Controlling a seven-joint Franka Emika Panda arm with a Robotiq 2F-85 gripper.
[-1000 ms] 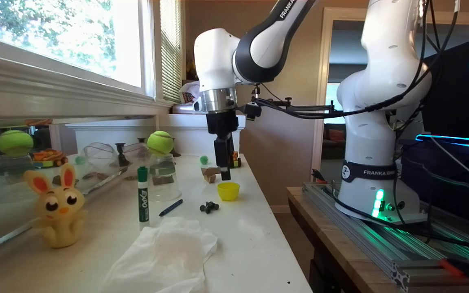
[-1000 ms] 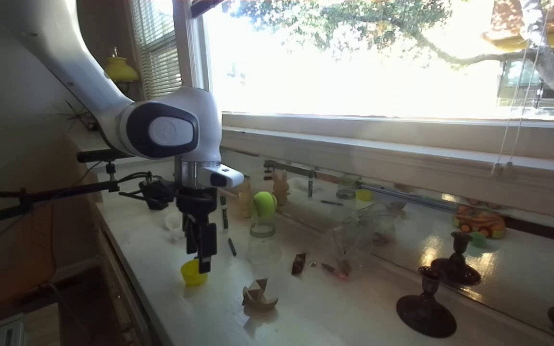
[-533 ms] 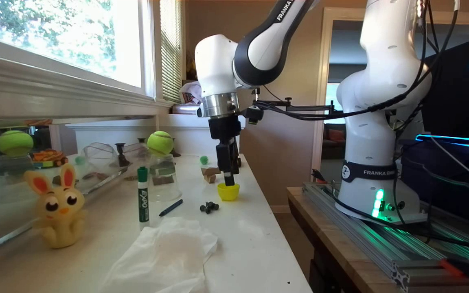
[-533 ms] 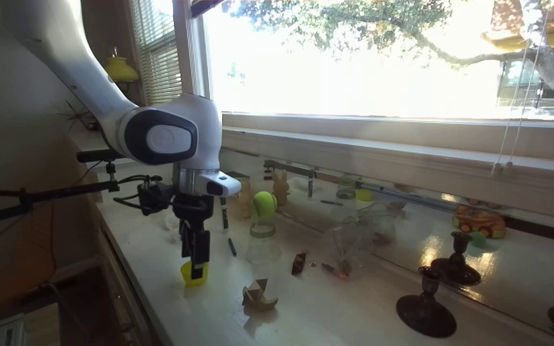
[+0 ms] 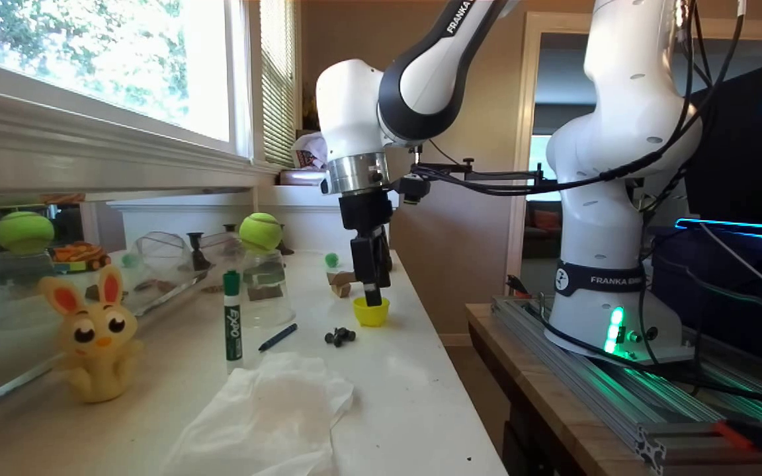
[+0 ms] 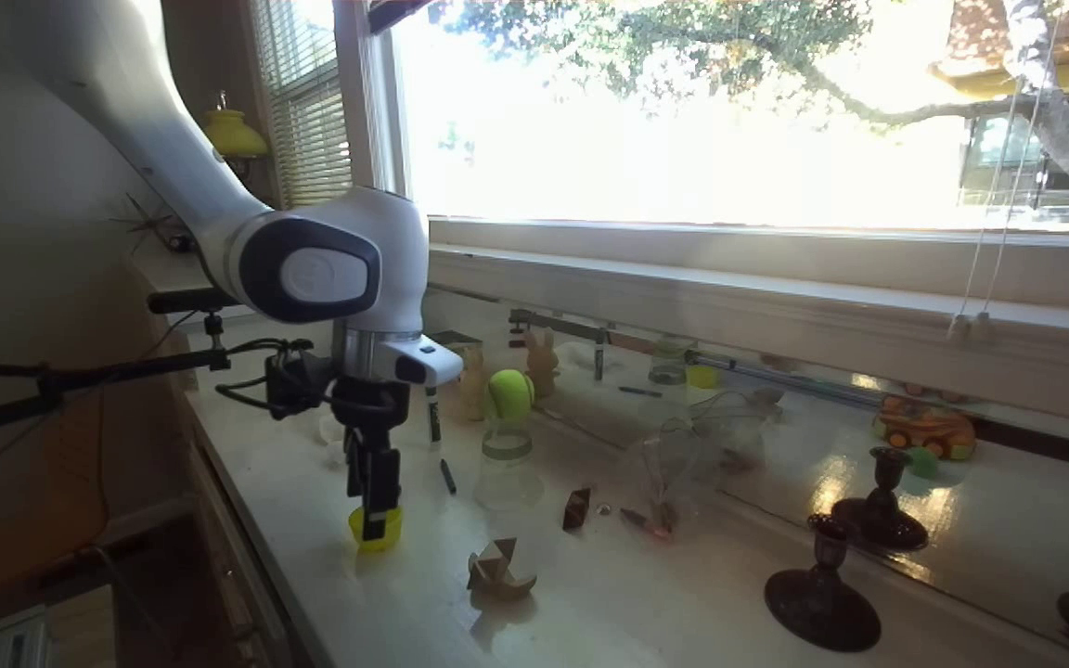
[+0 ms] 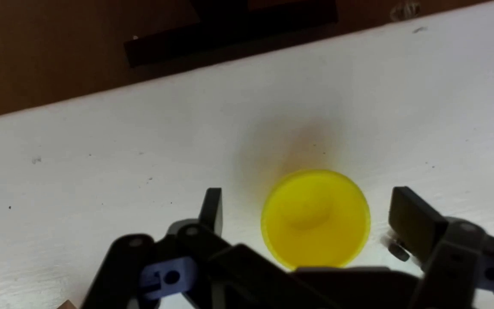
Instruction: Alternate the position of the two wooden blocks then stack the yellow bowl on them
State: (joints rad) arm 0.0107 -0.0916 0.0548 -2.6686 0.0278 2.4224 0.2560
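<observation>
The small yellow bowl (image 5: pixel 369 318) stands upright on the white counter near its edge; it also shows in an exterior view (image 6: pixel 392 533) and the wrist view (image 7: pixel 315 240). My gripper (image 7: pixel 307 210) is open, with one finger on each side of the bowl, apart from its rim. In both exterior views the fingertips (image 5: pixel 373 296) (image 6: pixel 373 520) are low at the bowl and overlap it. Brown wooden pieces (image 5: pixel 340 284) (image 6: pixel 497 571) sit close together beside the bowl; I cannot tell their exact split. A brown corner (image 7: pixel 66 305) shows in the wrist view.
A small black item (image 5: pixel 340 336) lies near the bowl. A pen (image 5: pixel 278 337), green marker (image 5: pixel 232 324), glass with tennis ball (image 5: pixel 260 231), bunny toy (image 5: pixel 100 344) and white cloth (image 5: pixel 268 423) stand or lie around. A darker brown piece (image 6: pixel 576 509) and a candlestick (image 6: pixel 822 594) are farther off.
My gripper has come down to the bowl and tilted slightly, most of it in the first half second. The bowl and wooden pieces have not moved.
</observation>
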